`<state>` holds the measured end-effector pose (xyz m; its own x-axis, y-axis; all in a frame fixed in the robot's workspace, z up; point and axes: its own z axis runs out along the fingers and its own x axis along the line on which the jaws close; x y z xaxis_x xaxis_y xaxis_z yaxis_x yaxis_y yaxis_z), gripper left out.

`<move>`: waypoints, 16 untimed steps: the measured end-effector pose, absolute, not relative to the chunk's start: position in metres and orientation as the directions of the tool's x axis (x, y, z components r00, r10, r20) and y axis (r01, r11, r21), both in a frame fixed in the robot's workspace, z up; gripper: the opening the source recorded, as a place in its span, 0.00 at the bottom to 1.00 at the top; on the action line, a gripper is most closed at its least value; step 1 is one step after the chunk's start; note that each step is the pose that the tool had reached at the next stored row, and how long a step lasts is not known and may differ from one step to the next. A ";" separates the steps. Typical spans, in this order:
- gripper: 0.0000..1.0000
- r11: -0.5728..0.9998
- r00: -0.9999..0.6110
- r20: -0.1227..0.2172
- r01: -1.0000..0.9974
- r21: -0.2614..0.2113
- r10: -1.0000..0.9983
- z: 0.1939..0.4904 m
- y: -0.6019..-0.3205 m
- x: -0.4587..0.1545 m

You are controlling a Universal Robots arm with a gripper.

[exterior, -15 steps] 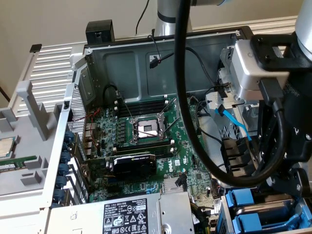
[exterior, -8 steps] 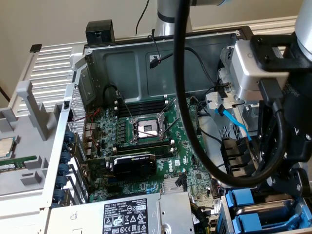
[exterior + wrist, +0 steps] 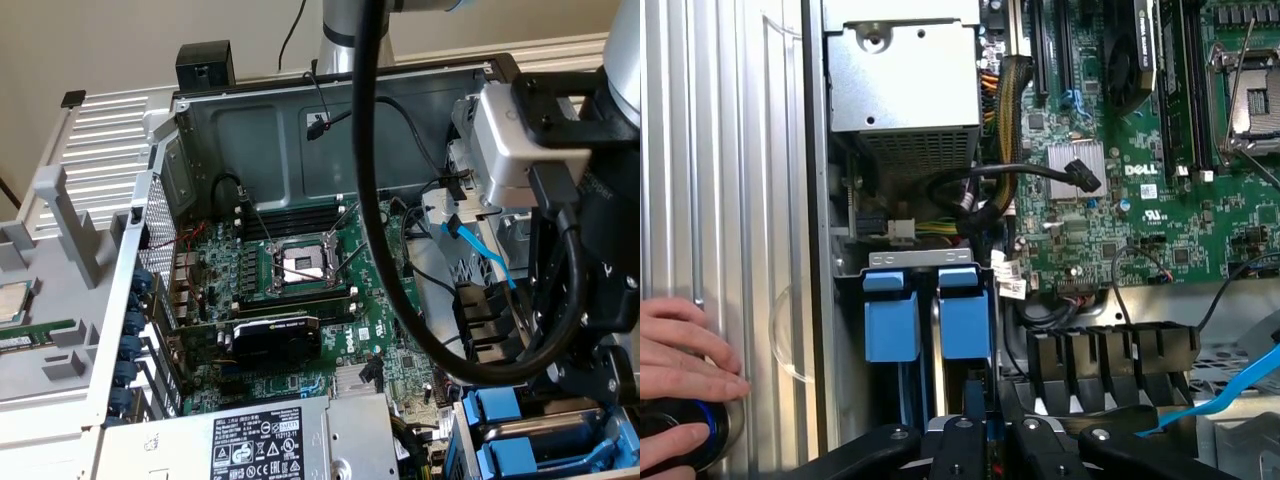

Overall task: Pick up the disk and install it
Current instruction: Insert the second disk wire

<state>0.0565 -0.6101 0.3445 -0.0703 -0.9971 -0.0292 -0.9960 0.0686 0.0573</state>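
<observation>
Black gripper [image 3: 975, 440] fingers look pinched together on the blue-carrier silver disk [image 3: 966, 310], keeping it upright in the bay slot.

A plain beige wall [image 3: 120, 50] stands behind the scene, evenly lit, with a black cable [image 3: 292, 35] hanging against it.

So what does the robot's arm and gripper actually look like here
The arm is a silver-grey metal tube. A thick glossy black cable loops down to its wrist, which carries a light grey box set in black housings. The gripper is matte black, built of jointed links with round silver screw heads.
</observation>
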 end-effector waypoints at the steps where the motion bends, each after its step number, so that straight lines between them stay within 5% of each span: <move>1: 0.16 0.069 -0.070 -0.029 -0.996 0.057 -0.997 0.345 -0.610 0.056; 16: 0.16 0.069 -0.070 -0.030 -0.997 0.047 -0.997 0.345 -0.612 0.056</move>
